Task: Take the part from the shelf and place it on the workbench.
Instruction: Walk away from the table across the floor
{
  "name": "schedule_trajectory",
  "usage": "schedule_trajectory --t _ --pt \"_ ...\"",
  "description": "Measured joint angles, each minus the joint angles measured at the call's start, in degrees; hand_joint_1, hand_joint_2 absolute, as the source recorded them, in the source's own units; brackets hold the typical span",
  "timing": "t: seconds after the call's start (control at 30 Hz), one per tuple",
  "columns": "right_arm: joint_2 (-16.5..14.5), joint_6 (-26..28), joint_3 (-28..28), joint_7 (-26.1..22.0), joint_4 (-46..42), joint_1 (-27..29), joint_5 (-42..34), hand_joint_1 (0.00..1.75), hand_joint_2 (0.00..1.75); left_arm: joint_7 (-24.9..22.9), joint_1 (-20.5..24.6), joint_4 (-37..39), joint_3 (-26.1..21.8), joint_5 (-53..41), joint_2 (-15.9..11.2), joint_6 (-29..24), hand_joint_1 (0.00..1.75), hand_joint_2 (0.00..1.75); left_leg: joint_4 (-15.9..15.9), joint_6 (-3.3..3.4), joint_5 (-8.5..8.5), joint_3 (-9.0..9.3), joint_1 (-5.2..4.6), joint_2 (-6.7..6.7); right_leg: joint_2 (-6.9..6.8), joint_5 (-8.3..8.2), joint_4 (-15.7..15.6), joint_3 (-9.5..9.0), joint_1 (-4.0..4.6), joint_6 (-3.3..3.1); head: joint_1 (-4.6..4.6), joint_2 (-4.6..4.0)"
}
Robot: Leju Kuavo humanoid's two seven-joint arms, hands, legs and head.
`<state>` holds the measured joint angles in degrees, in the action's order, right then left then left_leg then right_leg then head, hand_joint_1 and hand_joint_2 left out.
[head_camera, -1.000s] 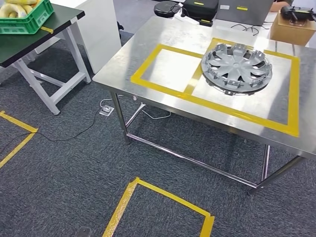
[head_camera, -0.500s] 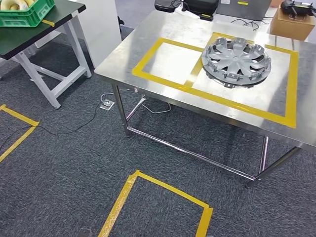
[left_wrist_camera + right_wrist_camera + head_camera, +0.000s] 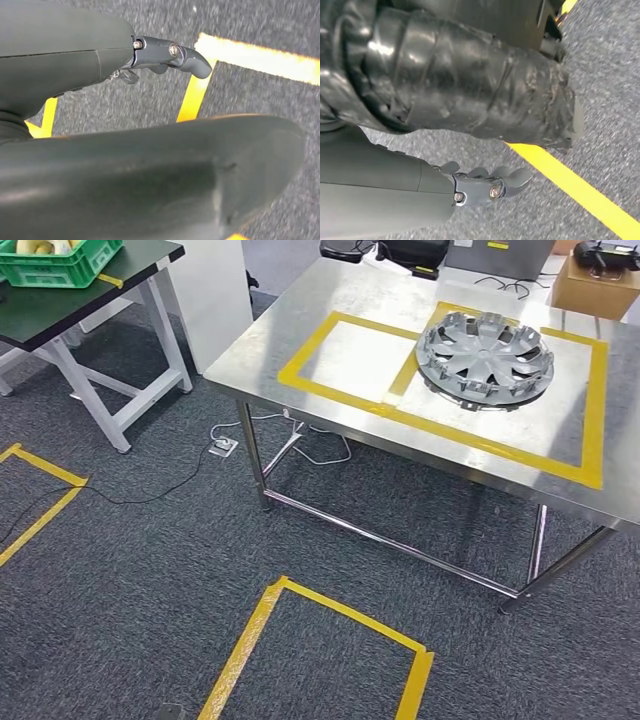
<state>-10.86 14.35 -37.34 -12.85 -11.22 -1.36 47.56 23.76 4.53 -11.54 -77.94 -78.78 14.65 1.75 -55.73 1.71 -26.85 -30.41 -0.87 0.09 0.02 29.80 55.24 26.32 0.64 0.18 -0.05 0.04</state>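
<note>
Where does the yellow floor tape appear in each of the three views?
Head view: yellow floor tape outlines a box on the carpet, before the workbench.
Left wrist view: strips just past the fingers of the left hand.
Right wrist view: one strip past the fingers of the right hand.
Shared landmark: the grey carpet.

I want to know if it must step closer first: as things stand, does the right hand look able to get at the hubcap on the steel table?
Probably not yet. The right hand hangs low over the carpet, holding nothing, while the hubcap lies well back on the steel table, with open floor between it and the robot.
</note>
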Motion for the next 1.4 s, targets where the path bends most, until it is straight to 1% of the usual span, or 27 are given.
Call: schedule_trajectory --t 0.07,0.1,0.2,0.23,0.27,0.3,0.37,0.43,0.47,0.57,0.63,0.7,0.73,0.77,0.8,0.83,0.9,0.93,1.0,1.07,1.1,1.17,1.23,1.27,1.3,1.33,1.4 --pt "-0.07 0.01 0.07 0.16 0.04 0.02 0.11 0.00 0.00 -0.01 -0.13 0.00 0.02 -0.09 0.04 0.05 0.00 0.00 -0.42 -0.60 -0.39 -0.38 0.03 -0.05 -0.12 -0.47 -0.80 0.32 -0.26 -0.42 -0.01 0.00" --pt "-0.12 0.01 0.11 0.22 0.05 -0.02 0.19 0.00 0.00 -0.04 -0.20 0.00 0.02 -0.10 0.05 0.11 0.00 0.00 -1.67 -0.93 -1.65 -0.95 0.07 -0.10 -0.21 -0.82 -1.17 0.53 -0.44 -0.74 -0.13 0.00" --pt "-0.21 -0.02 0.27 0.55 0.09 -0.04 0.61 0.00 0.00 -0.34 -0.29 0.00 0.02 -0.20 0.05 0.31 0.00 0.00 -11.46 -1.85 -8.38 -4.38 0.50 -0.19 -0.55 -1.58 -0.98 1.71 -0.62 -1.16 -0.60 0.00" --pt "-0.22 -0.03 0.29 0.62 0.09 0.00 0.80 0.00 0.00 -0.43 -0.32 0.00 0.02 -0.24 0.04 0.36 0.00 0.00 -14.74 -2.05 -9.74 -5.30 0.63 -0.19 -0.67 -1.71 -0.66 2.26 -0.61 -1.10 -0.65 0.00" --pt "-0.22 -0.04 0.32 0.62 0.10 0.03 1.00 0.00 0.00 -0.46 -0.37 0.00 0.02 -0.24 0.02 0.38 0.00 0.00 -16.42 -2.18 -9.93 -5.46 0.72 -0.18 -0.77 -1.84 -0.29 2.83 -0.62 -1.05 -0.68 0.00" --pt "-0.22 -0.04 0.35 0.61 0.10 0.03 1.20 0.00 0.00 -0.44 -0.41 0.00 0.02 -0.22 0.00 0.40 0.00 0.00 -15.88 -2.26 -8.95 -4.62 0.80 -0.18 -0.83 -1.95 0.11 3.36 -0.65 -1.00 -0.69 0.00" --pt "-0.23 -0.04 0.48 0.64 0.10 0.01 1.55 0.00 0.00 -0.37 -0.43 0.00 0.02 -0.13 -0.05 0.43 0.00 0.00 -8.76 -2.28 -5.51 -0.20 0.94 -0.16 -0.86 -2.05 0.91 4.13 -0.70 -0.87 -0.69 0.00" --pt "-0.23 -0.04 0.67 0.81 0.10 -0.07 1.88 0.00 0.00 -0.32 -0.31 0.00 0.02 -0.06 0.00 0.49 0.00 0.00 -2.04 -2.03 -4.11 3.46 0.88 -0.20 -0.84 -2.30 1.45 4.78 -0.56 -0.42 -0.70 0.01" --pt "-0.22 -0.03 0.75 0.90 0.10 -0.14 2.02 0.00 0.00 -0.31 -0.27 0.00 0.02 -0.06 0.04 0.51 0.00 0.00 -0.72 -1.83 -4.16 4.00 0.80 -0.24 -0.82 -2.54 1.62 5.08 -0.49 -0.09 -0.70 0.01" --pt "-0.21 0.04 0.85 1.00 0.10 -0.24 2.46 0.00 0.00 -0.27 -0.30 0.00 0.02 -0.06 0.13 0.45 0.00 0.00 -0.40 -0.78 -3.50 3.38 0.75 -0.23 -0.65 -2.71 2.13 5.81 -0.51 0.99 -0.61 0.00" --pt "-0.20 0.12 0.89 1.08 0.10 -0.26 2.80 0.00 0.00 -0.11 -0.21 0.00 0.04 -0.07 0.16 0.34 0.00 0.00 -0.20 0.32 -2.73 2.67 0.84 -0.14 -0.41 0.20 5.20 7.23 -0.62 1.53 -0.36 0.00" --pt "-0.20 0.22 0.93 1.16 0.10 -0.29 2.98 0.00 0.00 0.03 -0.14 0.00 0.06 -0.09 0.16 0.27 0.00 0.00 -0.25 0.95 -1.91 1.59 0.68 -0.09 -0.24 4.94 12.20 9.75 -0.72 1.87 -0.09 0.00" --pt "-0.20 0.28 0.96 1.19 0.10 -0.28 2.99 0.00 0.00 0.05 -0.16 0.00 0.07 -0.11 0.16 0.27 0.00 0.00 -0.32 1.06 -1.49 0.97 0.53 -0.07 -0.22 6.52 15.76 10.82 -0.74 1.92 -0.05 0.00" --pt "-0.19 0.38 0.97 1.19 0.10 -0.25 2.95 0.00 0.00 0.06 -0.18 0.00 0.07 -0.16 0.15 0.26 0.00 0.00 -0.41 1.11 -1.08 0.35 0.38 -0.04 -0.22 6.89 17.93 11.19 -0.73 1.87 -0.03 0.00" --pt "-0.19 0.45 0.98 1.20 0.10 -0.23 2.91 0.00 0.00 0.06 -0.20 0.00 0.08 -0.21 0.15 0.27 0.00 0.00 -0.50 1.14 -0.72 -0.19 0.21 -0.03 -0.22 6.25 18.41 10.77 -0.69 1.71 -0.03 0.00" --pt "-0.18 0.51 0.99 1.19 0.10 -0.22 2.87 0.00 0.00 0.06 -0.20 0.00 0.10 -0.26 0.17 0.27 0.00 0.00 -0.58 1.16 -0.38 -0.68 0.03 -0.05 -0.19 4.64 16.44 9.10 -0.58 1.38 -0.03 0.00" --pt "-0.13 0.57 1.02 1.18 0.10 -0.32 2.85 0.00 0.00 0.06 -0.20 0.00 0.14 -0.31 0.28 0.30 0.00 0.00 -0.70 1.08 0.24 -1.35 -0.24 -0.14 -0.06 1.75 8.00 3.62 -0.19 0.27 -0.05 0.00" --pt "-0.08 0.61 1.03 1.16 0.10 -0.39 2.82 0.00 0.00 0.06 -0.20 0.00 0.15 -0.37 0.36 0.33 0.00 0.00 -0.75 0.92 0.59 -1.61 -0.31 -0.17 -0.01 1.05 3.80 0.99 0.01 -0.20 -0.06 0.00" --pt "0.01 0.78 1.05 1.08 0.10 -0.46 2.54 0.00 0.00 0.06 -0.20 0.00 0.21 -0.71 0.49 0.45 0.00 0.00 -0.78 0.35 1.33 -2.02 -0.24 -0.16 0.02 1.13 0.00 -1.17 0.34 -0.72 -0.06 0.00" --pt "0.04 1.02 1.02 0.99 0.10 -0.40 2.09 0.00 0.00 0.06 -0.24 0.00 0.36 -1.19 0.56 0.58 0.00 0.00 -0.87 -0.34 1.75 -2.44 -0.14 -0.19 -0.13 0.46 -0.85 -0.75 0.29 -0.94 -0.03 0.00" --pt "0.05 1.10 0.99 0.97 0.11 -0.39 1.91 0.00 0.00 0.06 -0.28 0.00 0.46 -1.41 0.59 0.61 0.00 0.00 -1.46 -0.66 0.99 -2.82 -0.14 -0.21 -0.25 -0.01 -1.22 -0.32 0.12 -1.20 -0.06 0.00" --pt "0.07 1.22 0.92 0.96 0.12 -0.38 1.62 0.00 0.00 0.06 -0.32 0.00 0.64 -1.72 0.65 0.63 0.00 0.00 -5.62 -1.32 -3.30 -4.22 0.06 -0.25 -0.54 -1.03 -1.63 0.66 -0.21 -1.60 -0.23 0.00" --pt "0.07 1.32 0.84 0.96 0.12 -0.30 1.20 0.00 0.00 0.06 -0.33 0.00 0.90 -2.13 0.68 0.63 0.00 0.00 -12.82 -1.93 -8.27 -5.91 0.48 -0.23 -0.76 -1.82 -1.41 1.88 -0.21 -1.71 -0.41 0.00" --pt "0.07 1.37 0.78 0.96 0.12 -0.24 0.95 0.00 0.00 0.06 -0.33 0.00 1.07 -2.38 0.67 0.62 0.00 0.00 -15.75 -2.19 -9.29 -6.30 0.67 -0.22 -0.90 -2.20 -1.19 2.51 -0.22 -1.63 -0.43 0.00" --pt "0.07 1.43 0.71 0.95 0.12 -0.16 0.70 0.00 0.00 0.07 -0.34 0.00 1.29 -2.62 0.67 0.60 0.00 0.00 -17.05 -2.42 -8.89 -5.98 0.85 -0.22 -1.03 -2.61 -0.83 3.20 -0.28 -1.49 -0.44 0.00" --pt "0.07 1.51 0.63 0.94 0.12 -0.09 0.44 0.00 0.00 0.07 -0.34 0.00 1.49 -2.80 0.68 0.57 0.00 0.00 -16.53 -2.61 -7.49 -4.89 1.01 -0.21 -1.11 -2.95 -0.38 3.91 -0.36 -1.31 -0.45 0.00" --pt "0.08 1.69 0.42 0.91 0.12 0.04 0.13 0.00 0.00 0.09 -0.33 0.01 1.84 -3.08 0.76 0.52 0.00 0.00 -9.56 -2.87 -4.23 -0.11 1.33 -0.20 -1.16 -3.46 0.68 5.42 -0.55 -0.84 -0.46 0.00"
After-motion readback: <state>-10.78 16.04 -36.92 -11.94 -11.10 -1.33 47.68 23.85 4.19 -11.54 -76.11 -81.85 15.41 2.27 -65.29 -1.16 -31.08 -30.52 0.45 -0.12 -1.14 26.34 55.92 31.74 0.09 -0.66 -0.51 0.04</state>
